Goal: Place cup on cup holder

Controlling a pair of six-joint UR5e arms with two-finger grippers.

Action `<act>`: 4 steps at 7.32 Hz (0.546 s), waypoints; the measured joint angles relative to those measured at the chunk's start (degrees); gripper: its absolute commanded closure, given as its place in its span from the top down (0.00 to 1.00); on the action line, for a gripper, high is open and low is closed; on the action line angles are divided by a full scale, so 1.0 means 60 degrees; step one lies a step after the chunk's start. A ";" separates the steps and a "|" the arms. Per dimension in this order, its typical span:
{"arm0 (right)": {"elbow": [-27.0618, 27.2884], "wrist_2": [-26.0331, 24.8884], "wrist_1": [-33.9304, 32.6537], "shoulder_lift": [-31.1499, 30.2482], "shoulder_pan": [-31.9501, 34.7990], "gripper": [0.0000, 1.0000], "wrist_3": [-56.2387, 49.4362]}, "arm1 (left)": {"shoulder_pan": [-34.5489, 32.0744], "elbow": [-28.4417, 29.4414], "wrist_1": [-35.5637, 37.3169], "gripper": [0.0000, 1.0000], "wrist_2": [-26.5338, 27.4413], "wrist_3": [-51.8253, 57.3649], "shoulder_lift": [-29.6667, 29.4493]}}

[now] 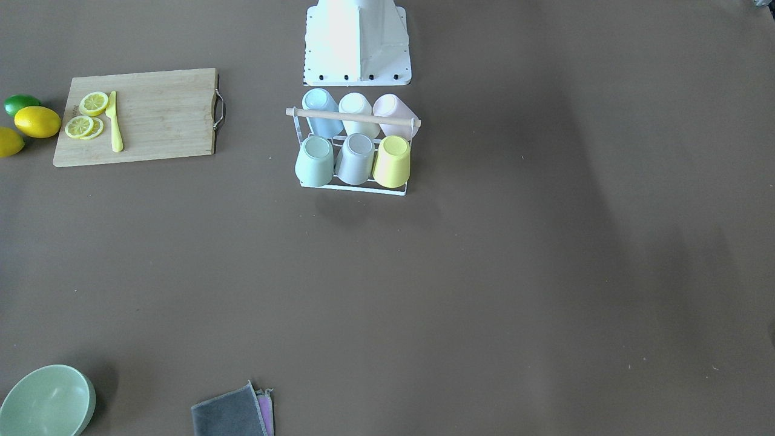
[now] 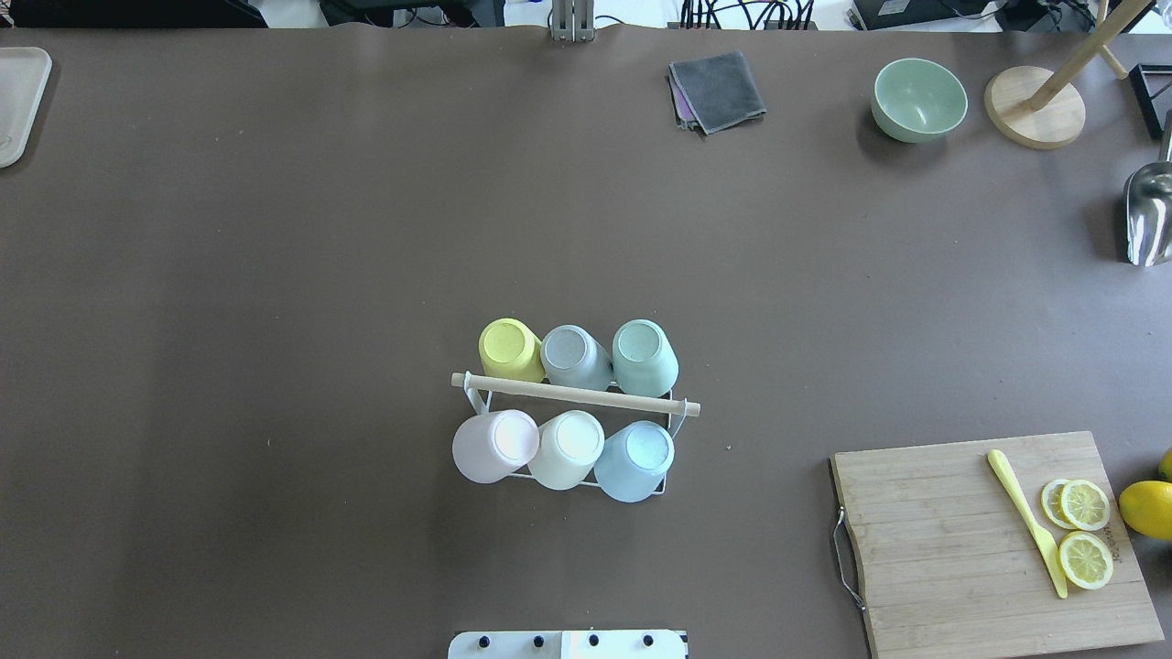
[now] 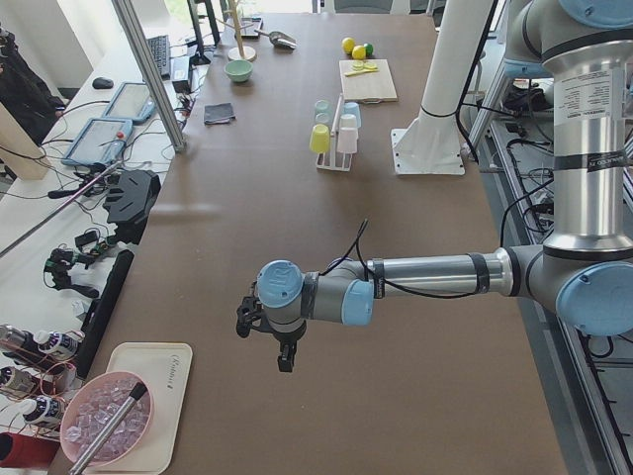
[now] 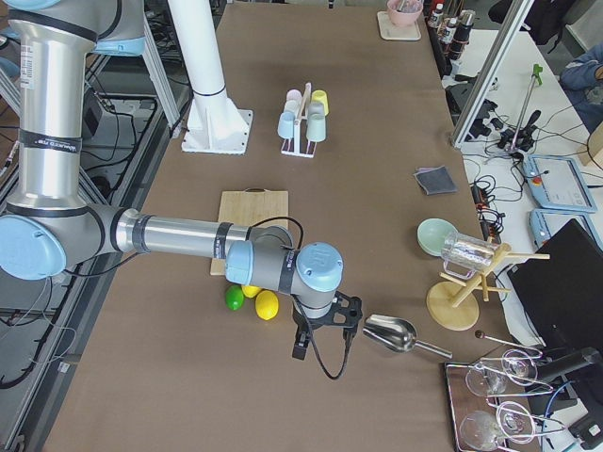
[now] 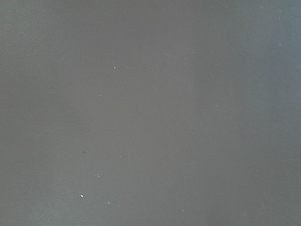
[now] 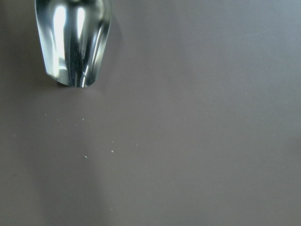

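The cup holder (image 2: 575, 394) is a white wire rack with a light wooden rod across its top, standing mid-table near the robot base; it also shows in the front view (image 1: 353, 117). Several cups sit upside down on its pegs: yellow (image 2: 510, 349), grey (image 2: 572, 357) and green (image 2: 645, 357) in the far row, pink (image 2: 494, 445), white (image 2: 568, 448) and blue (image 2: 635, 459) in the near row. My left gripper (image 3: 269, 341) hovers over bare table far from the rack. My right gripper (image 4: 316, 337) hovers near the lemons. The right one is open; I cannot tell whether the left one is open or shut.
A wooden cutting board (image 2: 961, 549) with lemon slices and a yellow knife (image 2: 1025, 522) lies at the right. A green bowl (image 2: 918, 99), grey cloth (image 2: 719, 90), metal scoop (image 2: 1149, 215) and wooden stand (image 2: 1035, 105) stand at the far right. A tray (image 2: 18, 101) lies far left.
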 measured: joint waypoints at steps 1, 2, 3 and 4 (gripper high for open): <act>-0.0419 0.0177 0.0009 0.0424 -0.0077 1.00 0.0146 | -0.0163 -0.0090 0.0157 0.98 -0.0121 -0.0014 -0.0008; -0.0691 0.0328 0.0018 0.0643 -0.0119 1.00 0.0178 | -0.0235 -0.0349 0.0646 0.98 -0.0187 -0.0028 -0.0057; -0.0809 0.0397 0.0030 0.0729 -0.0136 1.00 0.0180 | -0.0263 -0.0662 0.1266 0.98 -0.0200 -0.0039 -0.0116; -0.0850 0.0423 0.0039 0.0759 -0.0145 1.00 0.0176 | -0.0269 -0.0840 0.1637 0.98 -0.0203 -0.0054 -0.0124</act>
